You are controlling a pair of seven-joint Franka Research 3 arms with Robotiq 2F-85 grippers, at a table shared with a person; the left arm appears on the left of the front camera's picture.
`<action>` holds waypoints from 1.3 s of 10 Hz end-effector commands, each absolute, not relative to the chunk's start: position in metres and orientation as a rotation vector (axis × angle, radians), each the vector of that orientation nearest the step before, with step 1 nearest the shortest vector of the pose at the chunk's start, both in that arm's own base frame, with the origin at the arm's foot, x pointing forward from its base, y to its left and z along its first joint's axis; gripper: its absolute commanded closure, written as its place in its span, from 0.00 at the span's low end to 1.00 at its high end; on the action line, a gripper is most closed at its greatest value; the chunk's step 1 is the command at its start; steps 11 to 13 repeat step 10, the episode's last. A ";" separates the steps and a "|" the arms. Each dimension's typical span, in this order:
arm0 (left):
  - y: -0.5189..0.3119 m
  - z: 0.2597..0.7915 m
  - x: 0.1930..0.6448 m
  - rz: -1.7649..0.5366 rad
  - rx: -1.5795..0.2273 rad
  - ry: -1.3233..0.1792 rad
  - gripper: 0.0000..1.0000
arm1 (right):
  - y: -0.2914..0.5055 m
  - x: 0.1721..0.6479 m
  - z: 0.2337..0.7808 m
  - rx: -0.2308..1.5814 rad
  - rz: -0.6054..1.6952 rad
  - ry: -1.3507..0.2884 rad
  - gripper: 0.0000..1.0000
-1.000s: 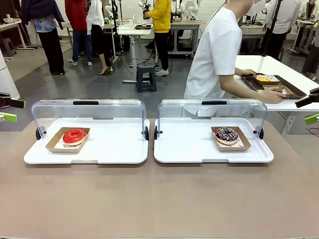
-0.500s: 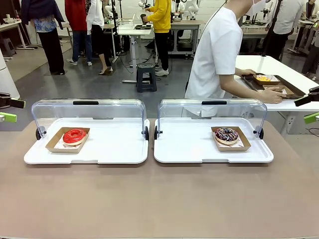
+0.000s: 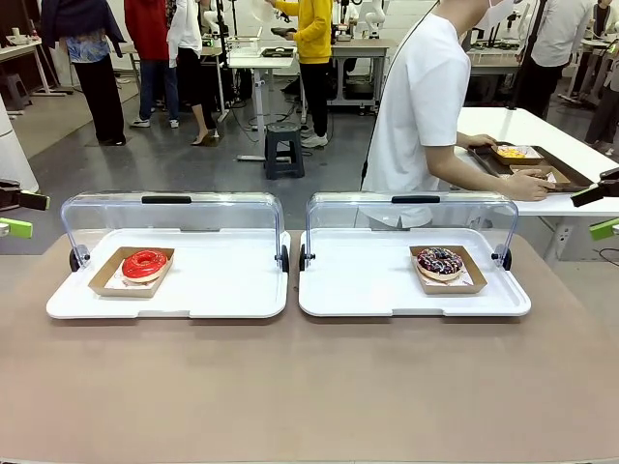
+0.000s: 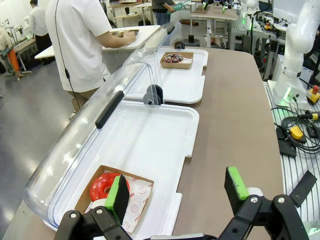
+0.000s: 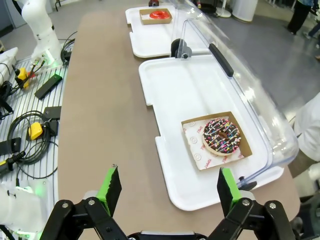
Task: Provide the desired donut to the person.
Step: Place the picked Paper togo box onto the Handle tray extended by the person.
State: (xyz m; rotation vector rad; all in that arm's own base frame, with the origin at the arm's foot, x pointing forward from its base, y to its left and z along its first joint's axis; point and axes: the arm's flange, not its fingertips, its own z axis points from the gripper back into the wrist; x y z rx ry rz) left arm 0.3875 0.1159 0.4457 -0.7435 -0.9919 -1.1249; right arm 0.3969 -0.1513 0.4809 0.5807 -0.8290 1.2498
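A red-glazed donut (image 3: 145, 263) lies in a cardboard tray on the left white tray (image 3: 222, 290). A chocolate donut with sprinkles (image 3: 439, 262) lies in its own cardboard tray on the right white tray (image 3: 368, 290). The person (image 3: 421, 106) stands at the far side, turned away to the right, with both hands on a dark tray (image 3: 542, 169). My left gripper (image 3: 14, 215) hangs open at the left edge, above the red donut (image 4: 105, 186) in its wrist view. My right gripper (image 3: 602, 211) hangs open at the right edge, short of the sprinkled donut (image 5: 221, 136).
Both clear lids (image 3: 169, 213) (image 3: 411, 211) are tipped back open behind the trays. Bare brown table (image 3: 309, 387) spreads in front of them. A white side table (image 3: 542, 130) stands at the right. Cables and boxes (image 5: 30, 125) lie beside the table on the robot's side.
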 end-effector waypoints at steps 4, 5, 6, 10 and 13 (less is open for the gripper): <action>0.117 0.446 0.386 -1.125 -0.751 -1.008 0.00 | -0.152 0.397 0.481 0.577 1.242 -0.825 0.00; 0.117 0.446 0.386 -1.125 -0.751 -1.008 0.00 | -0.152 0.397 0.481 0.577 1.242 -0.825 0.00; 0.117 0.446 0.386 -1.125 -0.751 -1.008 0.00 | -0.152 0.397 0.481 0.577 1.242 -0.825 0.00; 0.117 0.446 0.386 -1.125 -0.751 -1.008 0.00 | -0.152 0.397 0.481 0.577 1.242 -0.825 0.00; 0.117 0.446 0.386 -1.125 -0.751 -1.008 0.00 | -0.152 0.397 0.481 0.577 1.242 -0.825 0.00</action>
